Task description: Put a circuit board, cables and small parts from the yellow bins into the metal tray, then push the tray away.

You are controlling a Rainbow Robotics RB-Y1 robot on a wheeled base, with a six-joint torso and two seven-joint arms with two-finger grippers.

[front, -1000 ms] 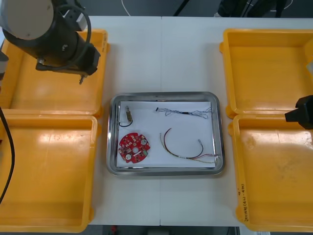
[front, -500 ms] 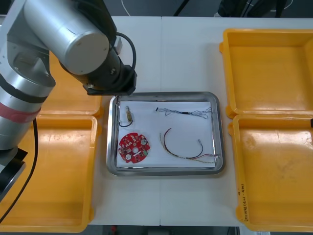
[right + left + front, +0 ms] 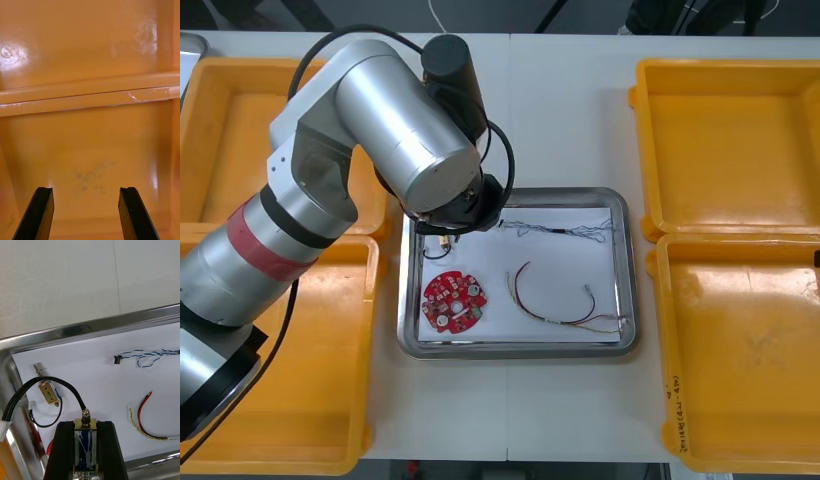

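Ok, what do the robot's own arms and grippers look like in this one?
The left arm, over the metal tray, has fat silver-grey cylindrical links, a red band round one, a black joint and a black cable looping by the wrist. The left gripper and the right gripper, over a yellow bin, each have two flat, matte black fingers.

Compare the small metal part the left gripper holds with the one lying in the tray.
The held part is clamped in the left gripper's jaws, the lying part free on the metal tray's white lining. The held part's pin points past the jaws; the lying part lies flat. Both show brass and a pin.
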